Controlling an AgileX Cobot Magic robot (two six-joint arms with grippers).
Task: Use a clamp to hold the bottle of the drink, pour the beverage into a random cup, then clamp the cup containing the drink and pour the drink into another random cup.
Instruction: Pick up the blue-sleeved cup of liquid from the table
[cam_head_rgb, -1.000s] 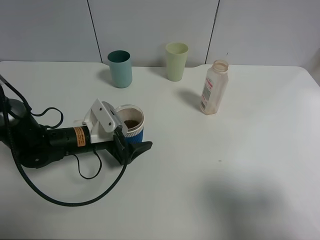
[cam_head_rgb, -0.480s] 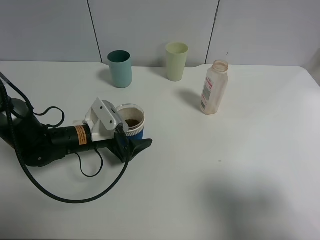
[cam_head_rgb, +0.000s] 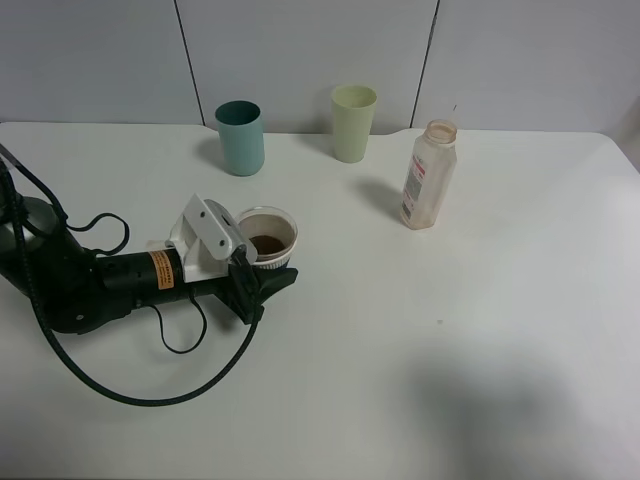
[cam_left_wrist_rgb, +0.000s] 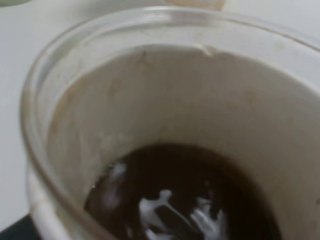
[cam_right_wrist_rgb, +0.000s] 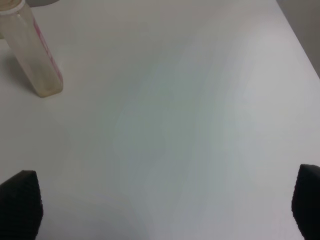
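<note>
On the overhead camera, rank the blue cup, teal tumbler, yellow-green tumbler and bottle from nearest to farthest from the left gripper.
1. blue cup: clamped in the left gripper itself.
2. teal tumbler: behind the gripper, near the back wall.
3. yellow-green tumbler at back centre and bottle off to the right: too close to call.

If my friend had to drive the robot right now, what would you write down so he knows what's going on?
Left gripper: shut on the blue cup, front left of the table.
Right gripper: open, empty, over bare table.
The bottle stands upright at the back right and looks about empty. The teal tumbler and the yellow-green tumbler stand at the back.
Done: the brown drink is in the blue cup, and the cup is clamped.
Left: lift the cup and pour into the teal tumbler.
</note>
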